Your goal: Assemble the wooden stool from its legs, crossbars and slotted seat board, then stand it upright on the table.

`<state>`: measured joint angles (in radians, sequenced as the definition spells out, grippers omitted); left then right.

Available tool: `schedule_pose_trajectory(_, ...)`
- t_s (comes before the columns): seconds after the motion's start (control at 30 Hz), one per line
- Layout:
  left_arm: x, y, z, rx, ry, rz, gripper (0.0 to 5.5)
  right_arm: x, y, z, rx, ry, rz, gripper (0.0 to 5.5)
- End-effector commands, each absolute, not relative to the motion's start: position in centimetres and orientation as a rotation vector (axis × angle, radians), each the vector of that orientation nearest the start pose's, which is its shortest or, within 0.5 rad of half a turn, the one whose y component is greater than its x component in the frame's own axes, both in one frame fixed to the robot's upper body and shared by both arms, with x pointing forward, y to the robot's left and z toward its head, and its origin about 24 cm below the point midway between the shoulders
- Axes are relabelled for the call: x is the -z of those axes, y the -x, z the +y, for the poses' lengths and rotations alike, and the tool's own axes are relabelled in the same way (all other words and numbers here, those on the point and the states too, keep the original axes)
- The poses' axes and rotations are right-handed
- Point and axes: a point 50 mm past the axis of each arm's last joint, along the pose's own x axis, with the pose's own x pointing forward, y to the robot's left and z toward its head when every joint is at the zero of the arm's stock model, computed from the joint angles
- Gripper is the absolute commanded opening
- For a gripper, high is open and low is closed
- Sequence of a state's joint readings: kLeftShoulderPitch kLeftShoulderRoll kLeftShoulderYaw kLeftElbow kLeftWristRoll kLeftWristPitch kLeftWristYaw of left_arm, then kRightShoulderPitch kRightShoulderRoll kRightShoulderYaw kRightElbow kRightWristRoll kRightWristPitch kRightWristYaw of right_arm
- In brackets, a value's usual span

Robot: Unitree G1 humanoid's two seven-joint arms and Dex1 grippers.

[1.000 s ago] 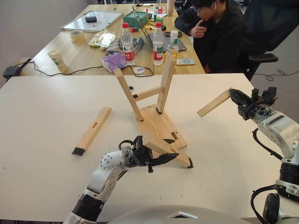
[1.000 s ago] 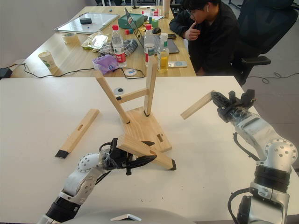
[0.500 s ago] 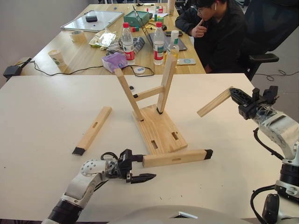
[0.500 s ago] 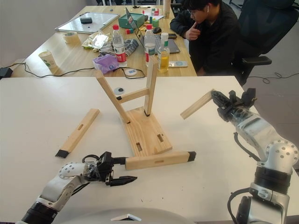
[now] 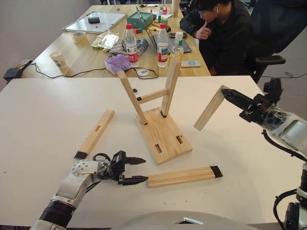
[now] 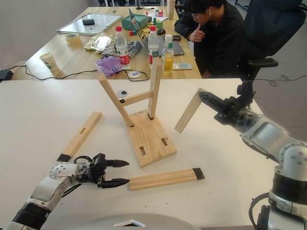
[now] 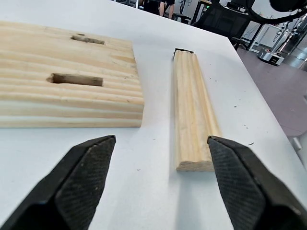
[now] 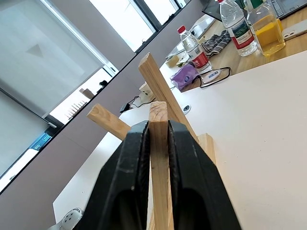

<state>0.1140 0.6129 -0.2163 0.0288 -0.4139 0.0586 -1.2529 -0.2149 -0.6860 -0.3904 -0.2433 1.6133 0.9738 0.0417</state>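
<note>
Seat lies on the counter, partly built. Left gripper gapes wide just beside a loose leg. Right gripper pinches a bar aloft. I'd square the bar over an empty slot before pressing.

1. Lower left of the frame: the left end effector sits low over the white tabletop, fingers spread wide.
2. Just beside its fingertips, a loose leg lies flat, its dark-capped end pointing toward the right.
3. Centre frame: the seat board lies on the tabletop, two legs standing up from its far end with a crossbar joining them.
4. Two slots near the board's near edge sit bare.
5. Left of centre, another leg lies flat, apart from the board.
6. Right side: the right end effector clamps the top of a tilted wooden piece.
</note>
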Motion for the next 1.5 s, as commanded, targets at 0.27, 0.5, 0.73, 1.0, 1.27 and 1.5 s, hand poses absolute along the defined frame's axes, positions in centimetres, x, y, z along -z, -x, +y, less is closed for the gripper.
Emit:
schedule_pose_trajectory(0.27, -1.7, -16.4, 17.3, 1.486, -0.115, 0.324, 3.53, -18.1, -24.8, -22.9, -0.615, -0.632, 0.277, 0.38)
schedule_pose_trajectory(0.5, -1.7, -16.2, 16.1, 1.451, -0.171, 0.316, 3.53, -18.4, -25.2, -22.8, -0.637, -0.620, 0.299, 0.38)
schedule_pose_trajectory(0.73, -2.1, -15.8, 16.2, 1.470, -0.227, 0.320, 2.47, -18.6, -25.6, -22.9, -0.647, -0.611, 0.303, 0.38)
schedule_pose_trajectory(1.0, -1.9, -16.8, 16.1, 1.466, -0.295, 0.318, 1.09, -18.6, -25.4, -22.9, -0.642, -0.618, 0.298, 0.38)
schedule_pose_trajectory(1.27, -3.1, -18.1, 15.4, 1.424, -0.268, 0.217, 0.65, -18.3, -25.4, -22.9, -0.632, -0.618, 0.301, 0.38)
schedule_pose_trajectory(1.5, -2.9, -18.7, 16.6, 1.439, -0.243, 0.243, 1.94, -18.2, -25.3, -22.9, -0.628, -0.615, 0.298, 0.38)
